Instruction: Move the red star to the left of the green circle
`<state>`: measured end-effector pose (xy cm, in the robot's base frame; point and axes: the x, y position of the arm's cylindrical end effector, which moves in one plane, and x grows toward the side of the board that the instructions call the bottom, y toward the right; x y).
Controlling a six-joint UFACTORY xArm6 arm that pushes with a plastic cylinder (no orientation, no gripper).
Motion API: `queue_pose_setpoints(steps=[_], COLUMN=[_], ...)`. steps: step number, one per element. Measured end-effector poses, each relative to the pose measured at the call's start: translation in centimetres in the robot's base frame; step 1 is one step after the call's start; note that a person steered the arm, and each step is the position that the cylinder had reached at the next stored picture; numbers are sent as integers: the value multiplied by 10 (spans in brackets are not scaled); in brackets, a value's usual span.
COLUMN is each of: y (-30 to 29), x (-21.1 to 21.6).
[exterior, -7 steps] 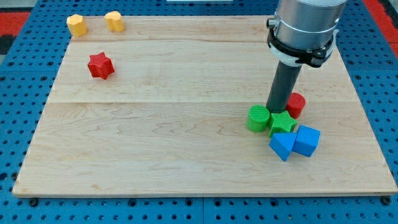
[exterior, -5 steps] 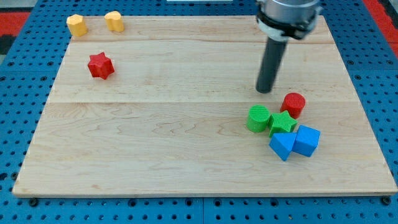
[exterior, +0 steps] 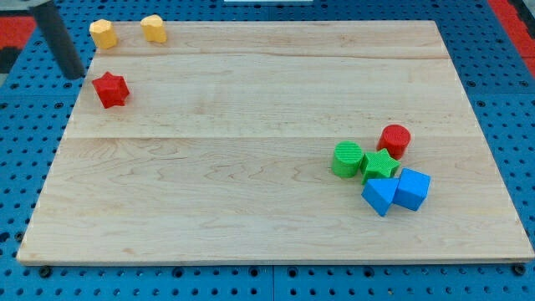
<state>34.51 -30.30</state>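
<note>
My tip (exterior: 75, 75) grips nothing, just up-left of the red star (exterior: 110, 89), far left of the green circle (exterior: 347, 159); an off-centre push could spin it away.

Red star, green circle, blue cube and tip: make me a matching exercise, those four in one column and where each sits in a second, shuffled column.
Things:
1. red star
2. green circle
3. blue cube
4. my tip

Places:
A. at the cluster's left end
B. at the board's left edge, up-left of the star
C. at the cluster's lower right
D. below the two yellow blocks

Pairs: 1-D, 2-A, 3-C, 4-B
</note>
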Motion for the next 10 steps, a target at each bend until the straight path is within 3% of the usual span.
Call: queue_pose_setpoints(steps=[1, 2, 3, 4, 5, 6, 8, 10], y=[54, 79, 35, 77, 162, 193, 127, 43], x=[29, 20, 0, -23, -8, 37, -18, -13])
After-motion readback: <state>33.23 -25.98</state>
